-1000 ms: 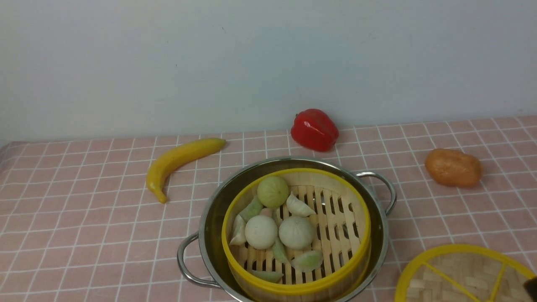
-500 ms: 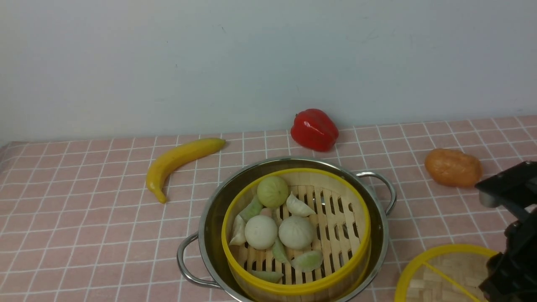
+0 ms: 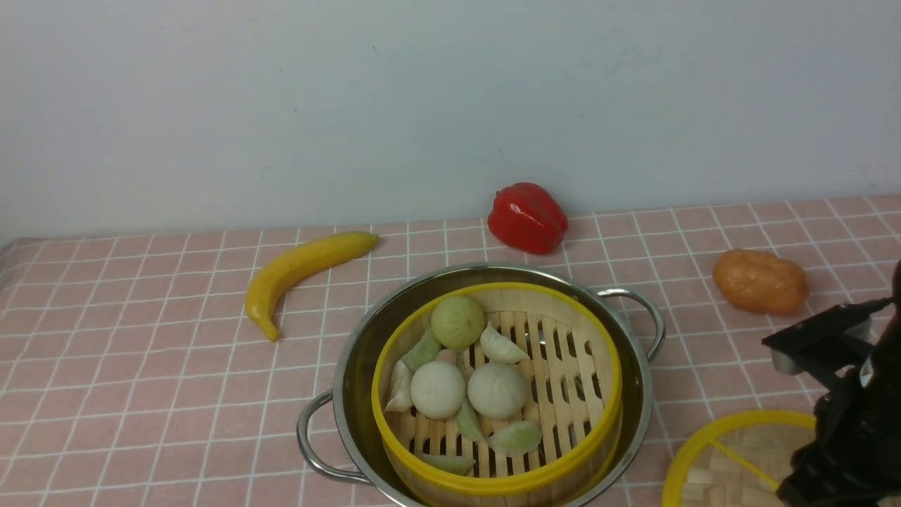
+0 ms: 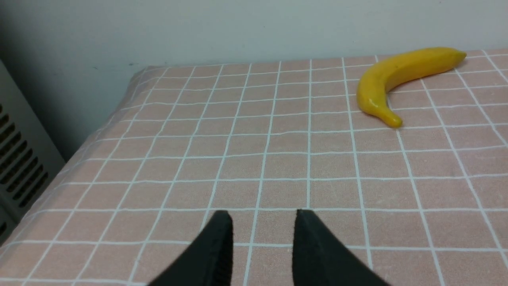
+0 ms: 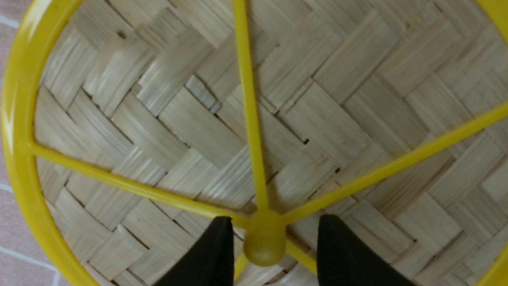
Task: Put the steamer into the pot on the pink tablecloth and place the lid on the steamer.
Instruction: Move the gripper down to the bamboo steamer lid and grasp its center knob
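**Front view.** The steamer (image 3: 496, 394) sits inside the pot (image 3: 350, 366), open side up, on the pink tablecloth (image 3: 141, 366) that covers the table. The first half of the task is judged done. The lid (image 3: 739, 451) lies flat on the cloth to the robot's right of the pot, near it but apart, and is partly cut off by the frame edge. The right arm (image 3: 852, 429) hangs over the lid's right part and hides it; its fingertips cannot be seen here. No left arm appears. A banana (image 3: 299, 271), a red pepper (image 3: 528, 218) and an orange-brown lump (image 3: 760, 282) lie beyond the pot, clear of the line between lid and pot.

**Left wrist view.** The left gripper (image 4: 262, 216) is released, its jaws parted over bare cloth with nothing between them. The banana lies ahead of it, well apart. Neither lid nor pot shows, so this arm is judged the farther one.

**Right wrist view.** The right gripper (image 5: 272, 222) is released. Its jaws stand apart on either side of the hub (image 5: 264, 242), where the yellow spokes meet, and do not touch it. The lid is a round disc with no long axis, and its spoked face and hub point upward. The coming move turns on this alignment, with the hub centred between the jaws. Once lifted, the lid must travel toward the robot's left to reach the steamer.
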Robot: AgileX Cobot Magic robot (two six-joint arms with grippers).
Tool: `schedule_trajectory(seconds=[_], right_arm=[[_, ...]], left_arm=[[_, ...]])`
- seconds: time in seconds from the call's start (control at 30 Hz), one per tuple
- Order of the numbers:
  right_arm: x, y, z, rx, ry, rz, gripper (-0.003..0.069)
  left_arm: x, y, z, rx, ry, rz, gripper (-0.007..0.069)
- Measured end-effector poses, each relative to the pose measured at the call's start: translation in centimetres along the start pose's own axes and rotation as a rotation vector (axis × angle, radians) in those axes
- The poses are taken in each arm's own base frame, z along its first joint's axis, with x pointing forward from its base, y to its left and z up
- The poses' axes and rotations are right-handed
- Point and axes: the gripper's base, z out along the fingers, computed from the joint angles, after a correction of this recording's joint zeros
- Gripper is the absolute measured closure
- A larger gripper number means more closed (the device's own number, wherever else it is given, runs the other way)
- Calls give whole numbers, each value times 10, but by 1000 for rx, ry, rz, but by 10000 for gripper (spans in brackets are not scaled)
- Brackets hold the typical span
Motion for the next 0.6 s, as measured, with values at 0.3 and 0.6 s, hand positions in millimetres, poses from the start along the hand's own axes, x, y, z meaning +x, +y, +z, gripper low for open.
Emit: schedule_trajectory(seconds=[0.3,0.6], right_arm=[[1,1,2,-11,27,30,514],[-1,-1,-17,16,-8,43,514]], left_arm=[[0,0,0,0,0,0,391],[0,0,0,0,0,0,382]])
